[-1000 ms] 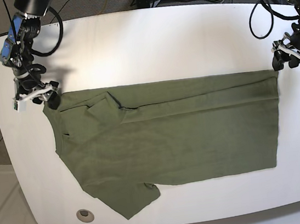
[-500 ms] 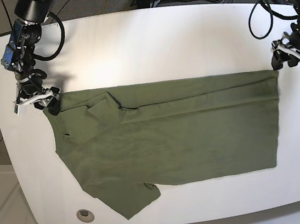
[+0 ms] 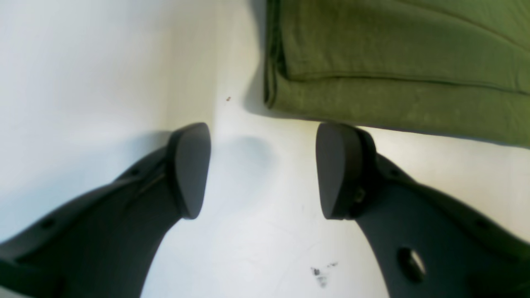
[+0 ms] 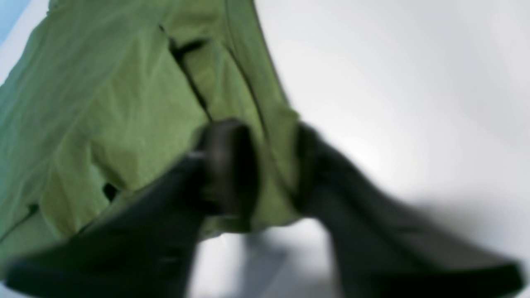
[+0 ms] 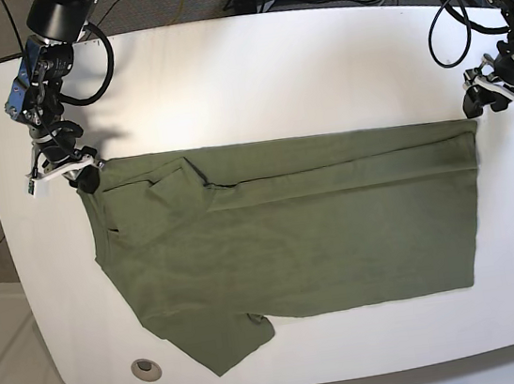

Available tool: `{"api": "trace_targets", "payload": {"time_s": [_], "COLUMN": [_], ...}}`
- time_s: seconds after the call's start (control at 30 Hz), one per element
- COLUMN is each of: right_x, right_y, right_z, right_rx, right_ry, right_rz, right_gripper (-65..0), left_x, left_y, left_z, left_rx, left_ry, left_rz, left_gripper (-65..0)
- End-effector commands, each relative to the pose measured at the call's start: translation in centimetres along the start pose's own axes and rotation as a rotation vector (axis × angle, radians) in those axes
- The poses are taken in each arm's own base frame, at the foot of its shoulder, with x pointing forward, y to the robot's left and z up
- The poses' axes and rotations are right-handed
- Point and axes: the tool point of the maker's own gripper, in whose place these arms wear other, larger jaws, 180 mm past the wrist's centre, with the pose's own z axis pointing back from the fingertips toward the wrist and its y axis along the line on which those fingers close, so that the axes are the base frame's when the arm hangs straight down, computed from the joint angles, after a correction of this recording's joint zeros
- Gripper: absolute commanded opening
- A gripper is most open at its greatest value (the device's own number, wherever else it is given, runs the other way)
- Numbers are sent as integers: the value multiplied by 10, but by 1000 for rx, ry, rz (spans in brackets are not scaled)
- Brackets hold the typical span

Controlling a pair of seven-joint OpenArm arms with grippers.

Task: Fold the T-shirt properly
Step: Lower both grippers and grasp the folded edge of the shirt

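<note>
T-shirt [image 5: 290, 230] lies spread flat across the middle of the white table [image 5: 252, 79], folded lengthwise along its far edge, with one sleeve sticking out toward 7 o'clock near the table's front rim. From my base view the collar end is at 9 o'clock and the hem end at 3 o'clock.

My right tool [image 4: 269, 165] sits at the shirt's far corner at about 10 o'clock in the base view. In its wrist view, blurred though it is, I see a bunch of green cloth between the two dark fingers [image 4: 227, 161], not yet clenched; it is closing on the T-shirt.

My left tool [image 3: 263, 169] sits at 2 o'clock in the base view, just off the shirt's far hem corner. Its wrist view shows the fingers spread wide with only bare table between them; the folded corner lies just beyond the tips, not gripped. It is released.
</note>
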Motion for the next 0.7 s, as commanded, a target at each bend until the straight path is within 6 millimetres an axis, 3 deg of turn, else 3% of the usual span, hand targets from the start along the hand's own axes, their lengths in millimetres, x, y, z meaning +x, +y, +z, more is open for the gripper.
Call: {"api": "trace_targets", "payload": {"time_s": [0.0,0.03,0.33,0.67], "right_x": [4,2,-1,-7], "right_y": [0,-1,-3,-2], "right_z": [0,0,0,-1], "right_rx": [-4,-7,-12,-8], "right_ry": [8,13,17,27], "right_rz": [21,23,25,14], "right_gripper": [-608,-650,-650,-650], "left_x": [24,23,21,3], "left_y": [2,1,3,2], "left_z": [4,4,-7,-32], "left_rx": [-4,-6,-22,-46], "left_ry": [-66,-61,-53,-6], "left_rz": [-13,-14,43,144], "left_gripper": [-270,-271,-270,-256]}}
